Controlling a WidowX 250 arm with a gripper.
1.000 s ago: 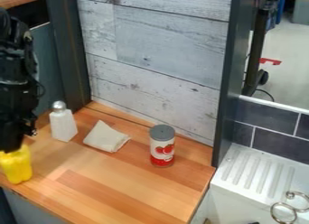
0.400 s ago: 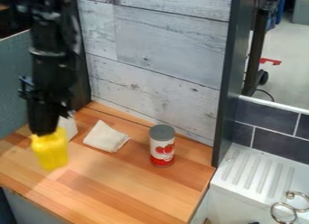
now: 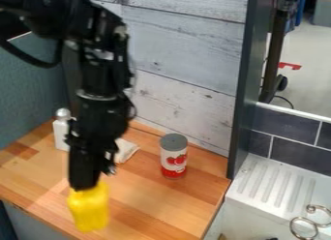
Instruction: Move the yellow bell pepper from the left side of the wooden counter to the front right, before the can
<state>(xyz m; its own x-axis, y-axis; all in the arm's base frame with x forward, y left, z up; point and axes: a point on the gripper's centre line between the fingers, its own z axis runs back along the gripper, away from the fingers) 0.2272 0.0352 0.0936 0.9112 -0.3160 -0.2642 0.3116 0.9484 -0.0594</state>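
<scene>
The gripper [image 3: 88, 185] is hanging over the near left part of the counter [image 3: 155, 202], pointing down, with its fingers clamping the top of a yellow object [image 3: 89, 208]. The yellow object is standing out below the fingertips, roughly upright, near the counter's near left edge; whether its bottom is touching the wood, I cannot tell. The arm [image 3: 100, 84] is coming in from the upper left and is partly covering what is lying behind it.

Just beyond the gripper, a pale cloth [image 3: 125, 151] is lying on the counter, its left part hidden by the arm. Farther left, a white bottle [image 3: 61, 133] with a round silver-grey top is standing upright, partly behind the gripper. Right of the cloth, well apart from the yellow object, 1 can [image 3: 173, 159] is standing upright, showing a grey top, a white upper part and red below.

At the far side, a grey plank wall [image 3: 188, 55] is rising behind the counter. A dark post [image 3: 251, 84] is bounding it on the right. Beyond, a white ridged drainer [image 3: 275, 186] is sitting below dark tiles [image 3: 294, 144], with 2 metal rings [image 3: 304, 228] at its near right.
</scene>
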